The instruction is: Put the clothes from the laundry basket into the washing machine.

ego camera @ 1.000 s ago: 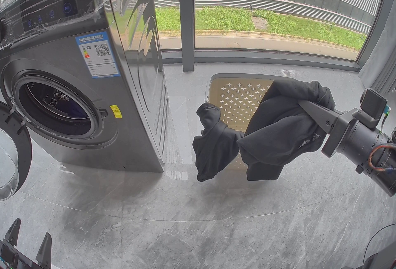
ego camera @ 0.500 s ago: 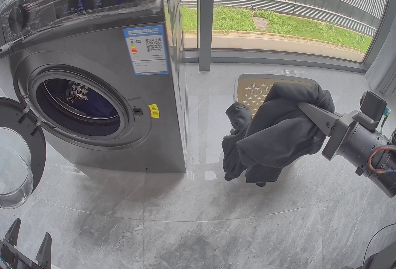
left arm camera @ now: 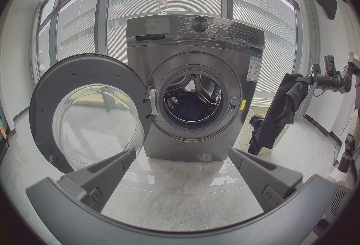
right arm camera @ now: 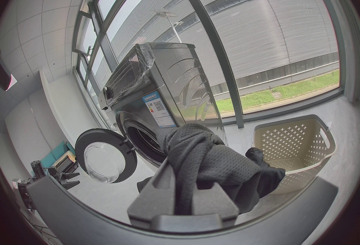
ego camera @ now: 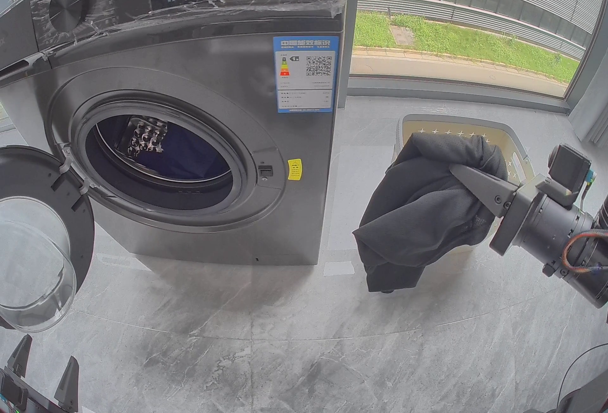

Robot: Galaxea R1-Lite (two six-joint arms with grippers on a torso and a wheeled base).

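Observation:
A dark grey garment [ego camera: 421, 212] hangs from my right gripper [ego camera: 472, 180], which is shut on it, in front of the beige laundry basket [ego camera: 514, 148] on the floor. In the right wrist view the garment [right arm camera: 210, 163] drapes over the shut fingers, with the basket [right arm camera: 296, 144] behind it. The grey washing machine [ego camera: 209, 53] stands to the left of the garment. Its round door [ego camera: 38, 243] is swung wide open, and dark blue cloth lies in the drum [ego camera: 171, 155]. My left gripper [ego camera: 41, 367] is low at the near left, open and holding nothing, facing the drum [left arm camera: 193, 97].
The grey marble floor [ego camera: 285, 338] between me and the machine is bare. A glass window wall [ego camera: 475, 3] runs behind the basket. The open door [left arm camera: 88, 110] juts out on the machine's left side, near my left gripper.
My whole body has moved to the left, so the washing machine now sits more central and the basket further right. The garment's dangling sleeve has drawn in closer to the rest of the cloth.

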